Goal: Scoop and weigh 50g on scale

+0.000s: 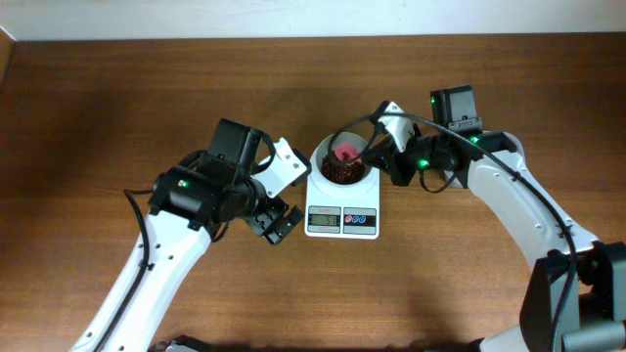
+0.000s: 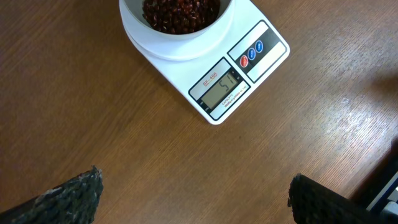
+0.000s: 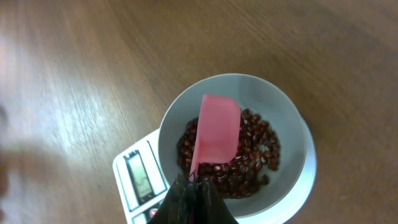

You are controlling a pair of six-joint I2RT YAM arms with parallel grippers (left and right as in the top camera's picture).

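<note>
The right gripper (image 3: 194, 193) has its jaws closed on the handle of the pink scoop (image 3: 217, 130), whose blade hangs tilted over the beans (image 3: 255, 146) in the white bowl (image 3: 285, 115). The bowl sits on the scale (image 1: 341, 223) in the middle of the bench (image 1: 117, 98). The display (image 2: 222, 91) reads what looks like 51, so the heap is probably at or just past 50 g. The main risk is the scoop itself. If it presses on the beans or the bowl rim, the reading is false, and any beans clinging to it could drop in and push the weight over. A quick lift could flick beans onto the bench or nudge the bowl off centre. The left gripper (image 2: 196, 202) hovers near the scale's front with jaws wide open and empty. A careless swing could knock the scale.
</note>
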